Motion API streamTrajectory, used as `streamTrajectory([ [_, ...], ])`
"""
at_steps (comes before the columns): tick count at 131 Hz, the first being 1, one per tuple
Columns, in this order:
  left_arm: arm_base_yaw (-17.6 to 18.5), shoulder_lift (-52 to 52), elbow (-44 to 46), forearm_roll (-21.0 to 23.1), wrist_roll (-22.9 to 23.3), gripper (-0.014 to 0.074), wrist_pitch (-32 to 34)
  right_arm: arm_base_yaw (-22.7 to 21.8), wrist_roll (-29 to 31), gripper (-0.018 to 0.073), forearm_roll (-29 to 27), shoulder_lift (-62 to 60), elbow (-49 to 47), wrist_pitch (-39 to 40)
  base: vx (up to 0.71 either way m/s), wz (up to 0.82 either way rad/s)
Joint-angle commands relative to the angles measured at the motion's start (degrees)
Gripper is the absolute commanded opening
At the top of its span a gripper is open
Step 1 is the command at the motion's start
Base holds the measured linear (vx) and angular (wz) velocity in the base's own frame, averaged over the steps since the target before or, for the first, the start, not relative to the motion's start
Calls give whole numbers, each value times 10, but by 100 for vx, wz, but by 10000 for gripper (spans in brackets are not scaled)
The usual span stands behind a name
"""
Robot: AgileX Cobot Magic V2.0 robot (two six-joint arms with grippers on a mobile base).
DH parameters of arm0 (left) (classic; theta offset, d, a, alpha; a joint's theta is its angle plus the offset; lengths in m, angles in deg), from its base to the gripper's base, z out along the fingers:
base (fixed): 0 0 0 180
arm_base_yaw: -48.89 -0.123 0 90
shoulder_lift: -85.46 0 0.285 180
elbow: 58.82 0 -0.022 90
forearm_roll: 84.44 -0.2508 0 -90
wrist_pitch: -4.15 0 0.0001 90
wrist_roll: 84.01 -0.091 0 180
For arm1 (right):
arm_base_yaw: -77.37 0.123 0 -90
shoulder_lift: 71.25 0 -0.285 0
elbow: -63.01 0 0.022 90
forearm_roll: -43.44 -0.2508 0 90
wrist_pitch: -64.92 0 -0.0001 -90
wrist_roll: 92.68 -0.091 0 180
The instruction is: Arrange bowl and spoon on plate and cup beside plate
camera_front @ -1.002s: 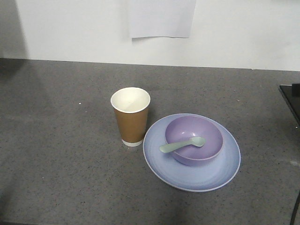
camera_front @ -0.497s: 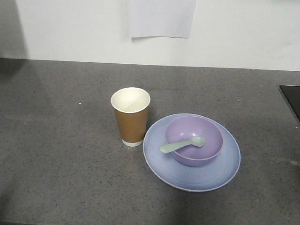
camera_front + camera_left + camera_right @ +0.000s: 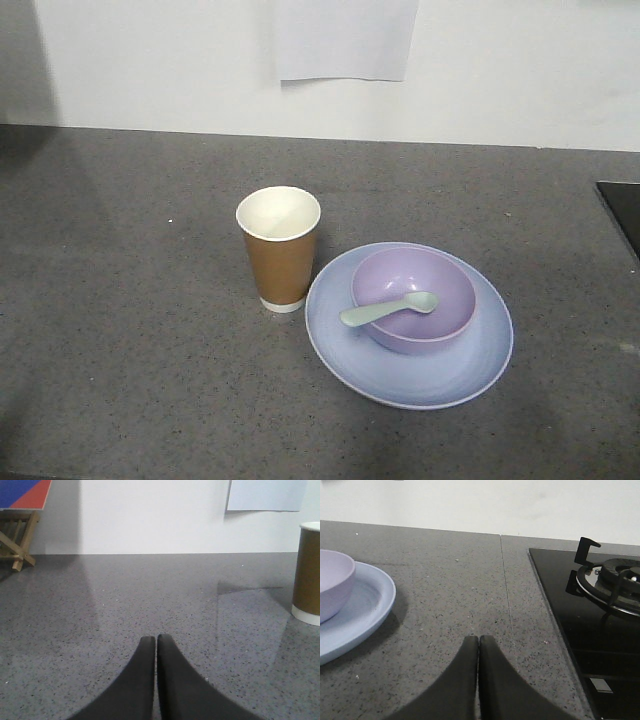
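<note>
The lavender bowl (image 3: 414, 299) sits on the light blue plate (image 3: 440, 375), a little back of its middle. The mint-green spoon (image 3: 388, 308) rests in the bowl with its handle over the left rim. The brown paper cup (image 3: 280, 249) stands upright just left of the plate. Neither arm shows in the front view. My left gripper (image 3: 155, 639) is shut and empty over bare counter, with the cup (image 3: 306, 574) at the far right. My right gripper (image 3: 478, 638) is shut and empty, right of the plate (image 3: 357, 617) and bowl (image 3: 332, 582).
The dark speckled counter (image 3: 130, 300) runs back to a white wall with a paper sheet (image 3: 345, 38). A black hob with a burner grate (image 3: 612, 582) lies right of the right gripper; its edge (image 3: 622, 212) shows in the front view. A wooden stand (image 3: 15, 537) is far left.
A dark arm part at the right edge of the front view earlier has left the view. The cup, plate, bowl and spoon have not moved.
</note>
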Motion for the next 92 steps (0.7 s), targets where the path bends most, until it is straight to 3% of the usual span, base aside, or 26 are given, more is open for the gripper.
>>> streamTrajectory([
  [1, 2, -9, -6, 5, 4, -8, 46, -2, -9, -8, 6, -18, 8, 57, 0, 0],
  [20, 2, -9, -6, 5, 4, -8, 46, -2, -38, -8, 12, -47, 39, 73, 0, 0],
  [55, 2, -9, -6, 5, 4, -8, 46, -2, -84, -8, 85, -49, 38, 104, 0, 0],
  [92, 2, -9, -6, 5, 4, -8, 46, -2, -84, -8, 80, -49, 38, 105, 0, 0],
])
